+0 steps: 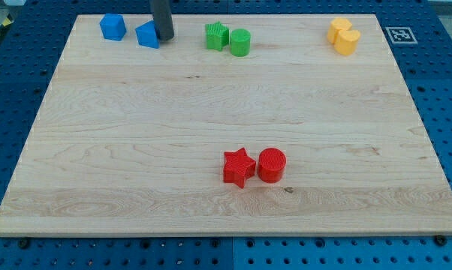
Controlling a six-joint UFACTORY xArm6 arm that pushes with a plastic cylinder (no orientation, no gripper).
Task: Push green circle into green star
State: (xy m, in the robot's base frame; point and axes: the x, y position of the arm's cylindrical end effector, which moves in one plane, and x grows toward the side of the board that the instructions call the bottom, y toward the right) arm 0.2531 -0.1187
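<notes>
My tip (166,37), a bare rod gripping nothing, is touching the blue block (147,35); green circle (239,42) is sitting at 3 o'clock, against the green star (216,36).

Two blue blocks (113,27) (147,34) top left, touching red star (239,167) and circle (272,165), yellow blocks (344,36), perhaps hearts, on wooden board (211,112).

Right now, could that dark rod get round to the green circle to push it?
Probably yes. My tip sits beside the blue block, left of the green star. The green circle lies just beyond the star, with open board below both.
</notes>
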